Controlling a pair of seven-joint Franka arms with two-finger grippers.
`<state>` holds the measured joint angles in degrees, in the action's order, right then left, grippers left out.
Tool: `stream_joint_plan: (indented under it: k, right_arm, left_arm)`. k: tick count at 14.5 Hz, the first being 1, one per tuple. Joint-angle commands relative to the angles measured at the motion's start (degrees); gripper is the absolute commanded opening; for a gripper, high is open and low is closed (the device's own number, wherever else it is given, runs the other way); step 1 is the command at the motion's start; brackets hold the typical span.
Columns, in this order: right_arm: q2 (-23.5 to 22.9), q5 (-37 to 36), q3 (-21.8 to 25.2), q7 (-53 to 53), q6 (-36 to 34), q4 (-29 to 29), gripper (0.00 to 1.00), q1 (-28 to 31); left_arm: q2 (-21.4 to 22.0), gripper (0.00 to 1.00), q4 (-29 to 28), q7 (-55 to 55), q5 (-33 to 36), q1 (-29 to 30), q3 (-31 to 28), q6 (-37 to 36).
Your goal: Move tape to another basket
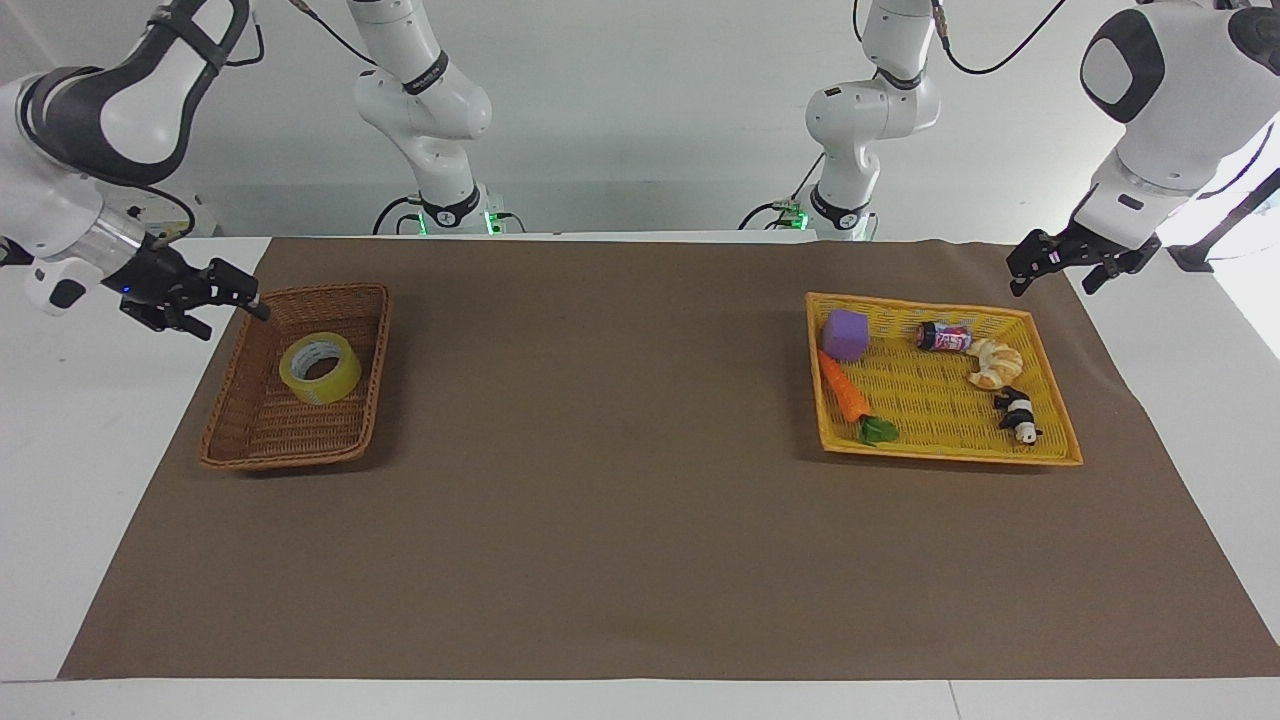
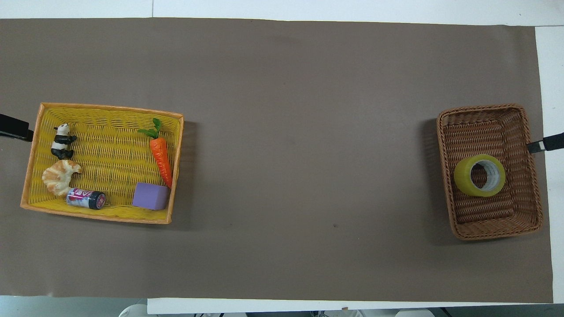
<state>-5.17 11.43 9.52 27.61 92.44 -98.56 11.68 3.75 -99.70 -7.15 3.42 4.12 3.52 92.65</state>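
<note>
translucent yellow plastic wound on a pale core ring, the tape (image 1: 320,368) lies in the brown wicker basket (image 1: 242,432), about midway along its length. the roll rests almost flat with a slight tilt, so its short axis through the hole points mostly upward; in the overhead view the open core (image 2: 482,176) shows the weave beneath, and the roll is a wide ring with no long side. the basket is rectangular, with deep sloping woven walls and a ribbed floor, and it sits on the matte brown cloth (image 1: 620,520) at the right arm's end of the table.

the right gripper (image 1: 228,296) hangs over the cloth's edge just beside the basket's outer rim, clear of the tape, its fingers spread and holding nothing. in the overhead view only a dark fingertip with a pale pad shows at the frame's border (image 2: 546,143); the rest is cut off.

the left gripper (image 1: 1040,266) hovers over the cloth near the corner of the flat yellow woven tray (image 1: 950,452), its fingers apart and empty; overhead, only a black stub (image 2: 15,127) enters the frame.

in the tray lie a purple block (image 1: 847,334), a plastic carrot (image 1: 846,392) with green leaves, a small can (image 1: 944,337) on its side, a bread toy (image 1: 994,364) and a panda figure (image 1: 1018,414). the can's label is too small to read.
</note>
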Motion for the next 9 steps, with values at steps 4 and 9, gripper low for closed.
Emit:
stream_joint_plan:
  k: [4, 9]
  right_arm:
    - [7.36, -9.14, -0.20, -12.57, -3.73, 1.26, 1.00, -9.12]
    - [6.13, -13.18, -2.31, -14.77, -13.22, 11.53, 1.00, -9.39]
  left_arm:
    - [-2.34, 1.00, 3.45, -1.11, 0.01, -3.59, -5.19, -4.32]
    - [-4.10, 1.00, 6.45, -1.03, -2.37, -4.82, -5.19, -6.17]
